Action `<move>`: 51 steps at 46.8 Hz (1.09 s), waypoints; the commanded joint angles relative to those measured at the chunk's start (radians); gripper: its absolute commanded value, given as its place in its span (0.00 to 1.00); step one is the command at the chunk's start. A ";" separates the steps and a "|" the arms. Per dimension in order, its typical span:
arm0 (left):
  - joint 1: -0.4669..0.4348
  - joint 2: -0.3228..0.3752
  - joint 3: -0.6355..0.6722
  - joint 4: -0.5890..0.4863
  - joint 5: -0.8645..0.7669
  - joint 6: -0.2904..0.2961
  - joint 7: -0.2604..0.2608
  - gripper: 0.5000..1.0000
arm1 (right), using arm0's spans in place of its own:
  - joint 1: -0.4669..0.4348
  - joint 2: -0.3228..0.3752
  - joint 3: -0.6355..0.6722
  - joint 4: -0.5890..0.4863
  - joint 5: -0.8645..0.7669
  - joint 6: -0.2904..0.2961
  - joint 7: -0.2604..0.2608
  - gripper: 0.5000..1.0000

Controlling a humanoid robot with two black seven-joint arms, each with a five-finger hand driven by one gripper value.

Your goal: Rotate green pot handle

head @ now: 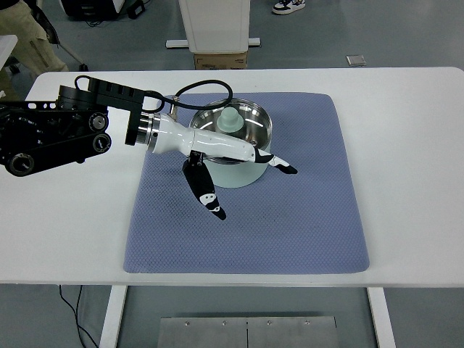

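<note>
A pale green pot with a steel lid and a green knob stands on the far middle of a blue-grey mat. My left hand, white with black fingertips, comes in from the left and lies across the pot's front wall. Its long fingers point right past the pot and the thumb points down onto the mat. The hand is open and holds nothing. The pot's handle is hidden behind the hand and wrist.
The mat lies on a white table. A black cable loops from the wrist over the pot's far left. Beyond the far edge are a cardboard box and a white pedestal; a person's leg shows at top left.
</note>
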 commanded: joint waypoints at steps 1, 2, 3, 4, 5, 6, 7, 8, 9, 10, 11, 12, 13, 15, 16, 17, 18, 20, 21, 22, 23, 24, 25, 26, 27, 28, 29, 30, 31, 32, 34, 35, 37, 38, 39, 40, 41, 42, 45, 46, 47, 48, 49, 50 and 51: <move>0.002 0.000 -0.015 0.004 -0.062 0.003 0.000 1.00 | 0.000 0.000 0.000 0.000 0.000 0.000 0.000 1.00; 0.002 0.000 -0.015 0.006 -0.075 0.003 0.000 1.00 | 0.000 0.000 0.000 0.000 0.000 -0.001 0.000 1.00; 0.004 -0.002 -0.015 0.007 -0.085 0.004 0.000 1.00 | 0.000 0.000 0.000 0.000 -0.001 0.000 0.001 1.00; 0.005 -0.002 -0.017 0.009 -0.095 0.006 0.000 1.00 | 0.000 0.000 0.000 0.000 0.000 0.000 0.000 1.00; 0.010 0.000 -0.017 0.010 -0.105 0.007 0.000 1.00 | 0.000 0.000 0.000 0.000 0.000 0.000 0.000 1.00; 0.013 0.000 -0.018 0.013 -0.113 0.012 0.000 1.00 | 0.000 0.000 0.000 0.000 0.000 0.000 0.001 1.00; 0.014 0.000 -0.018 0.016 -0.122 0.019 0.000 1.00 | 0.000 0.000 -0.001 0.000 0.000 0.000 0.001 1.00; 0.017 -0.002 -0.018 0.019 -0.130 0.029 0.000 1.00 | 0.000 0.000 -0.001 0.000 0.000 0.000 0.000 1.00; 0.019 -0.002 -0.018 0.023 -0.141 0.041 0.000 1.00 | 0.000 0.000 0.000 0.000 0.000 0.000 0.000 1.00; 0.020 -0.002 -0.018 0.026 -0.150 0.052 0.000 1.00 | 0.000 0.000 0.000 0.000 0.000 0.000 0.000 1.00; 0.022 -0.002 -0.018 0.029 -0.159 0.059 0.000 1.00 | 0.000 0.000 0.000 0.000 0.000 0.000 0.000 1.00; 0.022 -0.002 -0.018 0.032 -0.167 0.066 0.000 1.00 | 0.000 0.000 -0.001 0.000 0.000 0.000 0.000 1.00; 0.022 -0.003 -0.018 0.036 -0.179 0.072 0.000 1.00 | 0.000 0.000 -0.001 0.000 0.000 0.000 0.000 1.00; 0.025 -0.008 -0.018 0.045 -0.203 0.079 0.000 1.00 | 0.000 0.000 0.000 0.000 0.000 0.000 0.000 1.00; 0.028 -0.008 -0.018 0.050 -0.216 0.081 0.000 1.00 | 0.000 0.000 0.000 0.000 0.000 0.000 0.001 1.00; 0.030 -0.008 -0.018 0.056 -0.233 0.081 0.000 1.00 | 0.000 0.000 0.000 0.000 0.000 0.000 0.000 1.00; 0.031 -0.008 -0.018 0.061 -0.248 0.082 0.000 1.00 | 0.000 0.000 0.000 0.000 0.000 0.000 0.000 1.00; 0.033 -0.008 -0.018 0.073 -0.282 0.082 0.000 1.00 | 0.000 0.000 -0.001 0.000 0.000 0.000 0.000 1.00; 0.033 -0.008 -0.018 0.081 -0.300 0.082 -0.001 1.00 | 0.000 0.000 0.000 0.000 0.000 0.000 0.000 1.00; 0.034 -0.008 -0.018 0.088 -0.320 0.084 0.000 1.00 | 0.000 0.000 -0.001 0.000 0.000 0.000 0.000 1.00; 0.036 -0.008 -0.018 0.098 -0.338 0.084 0.000 1.00 | 0.000 0.000 0.000 0.000 0.000 0.000 0.000 1.00; 0.037 -0.009 -0.018 0.107 -0.358 0.084 0.000 1.00 | 0.000 0.000 0.000 0.000 0.000 0.000 0.000 1.00; 0.039 -0.011 -0.018 0.116 -0.378 0.086 0.000 1.00 | 0.000 0.000 0.000 0.000 0.000 0.000 0.000 1.00; 0.040 -0.011 -0.018 0.125 -0.395 0.086 0.000 1.00 | 0.000 0.000 0.000 0.000 0.000 0.000 0.000 1.00; 0.042 -0.011 -0.018 0.134 -0.412 0.086 0.000 1.00 | 0.000 0.000 0.000 0.000 0.000 0.000 0.000 1.00; 0.045 -0.011 -0.018 0.144 -0.427 0.087 0.000 1.00 | 0.000 0.000 0.000 0.000 0.000 0.000 0.001 1.00; 0.050 -0.011 -0.018 0.153 -0.444 0.090 -0.001 1.00 | 0.000 0.000 0.000 0.000 0.000 0.000 0.000 1.00; 0.051 -0.011 -0.018 0.162 -0.460 0.093 0.000 1.00 | 0.000 0.000 0.000 0.000 0.000 0.000 0.000 1.00; 0.053 -0.011 -0.018 0.171 -0.475 0.096 0.000 1.00 | 0.000 0.000 -0.001 0.000 0.000 0.000 0.000 1.00; 0.056 -0.011 -0.018 0.179 -0.493 0.099 0.000 1.00 | 0.000 0.000 -0.001 0.000 0.000 0.000 0.001 1.00; 0.062 -0.012 -0.018 0.191 -0.530 0.110 0.000 1.00 | 0.000 0.000 0.000 0.000 0.000 0.000 0.000 1.00; 0.065 -0.012 -0.018 0.197 -0.549 0.118 0.000 1.00 | 0.000 0.000 -0.001 0.000 0.000 0.000 0.000 1.00; 0.068 -0.012 -0.018 0.207 -0.588 0.130 0.000 1.00 | 0.000 0.000 0.000 0.000 0.000 0.000 0.000 1.00; 0.069 -0.012 -0.018 0.210 -0.607 0.138 0.000 1.00 | 0.000 0.000 0.000 0.000 0.000 0.000 0.000 1.00; 0.071 -0.012 -0.018 0.211 -0.625 0.141 0.000 1.00 | 0.000 0.000 0.000 0.000 0.000 0.000 0.000 1.00; 0.074 -0.012 -0.018 0.213 -0.641 0.142 0.000 1.00 | 0.000 0.000 0.000 0.000 0.000 0.000 0.000 1.00; 0.079 -0.011 -0.018 0.213 -0.654 0.144 0.000 1.00 | 0.000 0.000 0.000 0.000 -0.001 0.000 0.000 1.00; 0.082 -0.011 -0.018 0.216 -0.668 0.145 0.002 1.00 | 0.000 0.000 0.000 0.000 0.000 0.000 0.000 1.00; 0.091 -0.011 -0.018 0.227 -0.697 0.158 0.002 1.00 | 0.000 0.000 0.000 0.000 -0.001 -0.001 0.001 1.00; 0.092 -0.011 -0.018 0.231 -0.705 0.161 0.002 1.00 | 0.000 0.000 0.000 0.000 0.000 0.000 0.001 1.00; 0.097 -0.011 -0.018 0.234 -0.713 0.162 0.002 1.00 | 0.000 0.000 0.000 0.000 0.000 0.000 0.000 1.00; 0.099 -0.011 -0.018 0.240 -0.720 0.162 0.002 1.00 | 0.000 0.000 -0.001 0.000 0.000 0.000 0.000 1.00; 0.102 -0.011 -0.018 0.248 -0.730 0.162 0.002 1.00 | 0.000 0.000 -0.001 0.000 0.000 0.000 0.000 1.00; 0.103 -0.011 -0.018 0.254 -0.737 0.162 0.002 1.00 | 0.000 0.000 0.000 0.000 0.000 0.000 0.000 1.00; 0.105 -0.011 -0.018 0.260 -0.747 0.162 0.002 1.00 | 0.000 0.000 0.000 0.000 0.000 0.000 0.000 1.00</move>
